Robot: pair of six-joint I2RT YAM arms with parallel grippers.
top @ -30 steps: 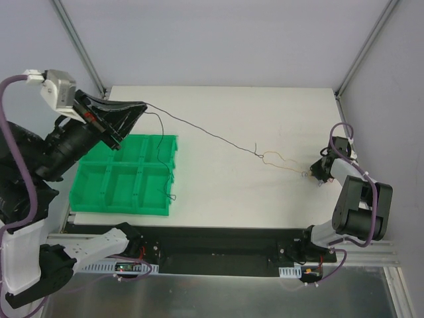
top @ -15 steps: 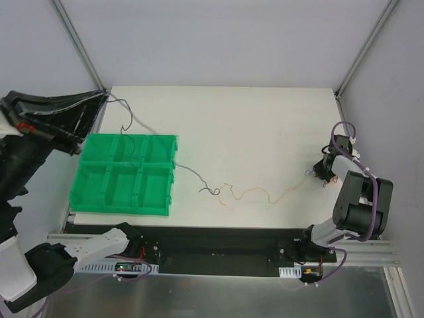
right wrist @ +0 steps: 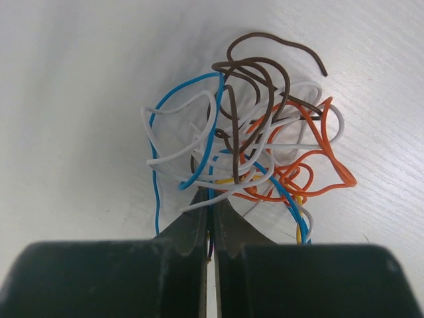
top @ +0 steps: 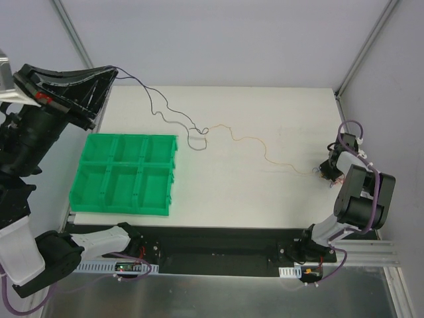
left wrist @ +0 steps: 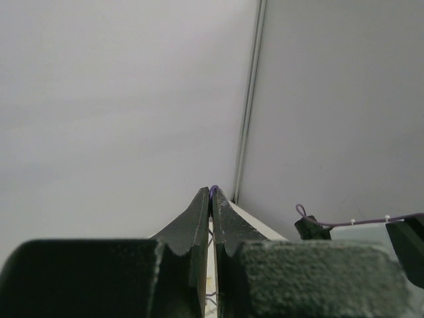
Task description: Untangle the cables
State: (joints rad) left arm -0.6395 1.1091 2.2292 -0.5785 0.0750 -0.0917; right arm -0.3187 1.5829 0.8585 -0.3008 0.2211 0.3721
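A thin dark cable (top: 165, 109) runs from my raised left gripper (top: 111, 69) down to a small knot (top: 201, 131). From the knot a yellowish cable (top: 265, 149) trails across the white table (top: 265, 106) to my right gripper (top: 322, 171). In the left wrist view the left gripper (left wrist: 212, 192) is shut on a purple-dark cable end (left wrist: 213, 188). In the right wrist view the right gripper (right wrist: 212, 202) is shut on strands of a wad of cables (right wrist: 252, 146). The wad is white, blue, brown, orange and yellow, and it lies on the table.
A green compartment bin (top: 126, 173) stands on the left part of the table, below the hanging dark cable. Metal frame posts (top: 79, 40) rise at the back corners. The right arm (top: 358, 199) sits at the table's right edge.
My left gripper has swung up with the dark cable. The knot has moved from the table's front middle to the back, beside the bin. The right gripper has shifted only slightly.
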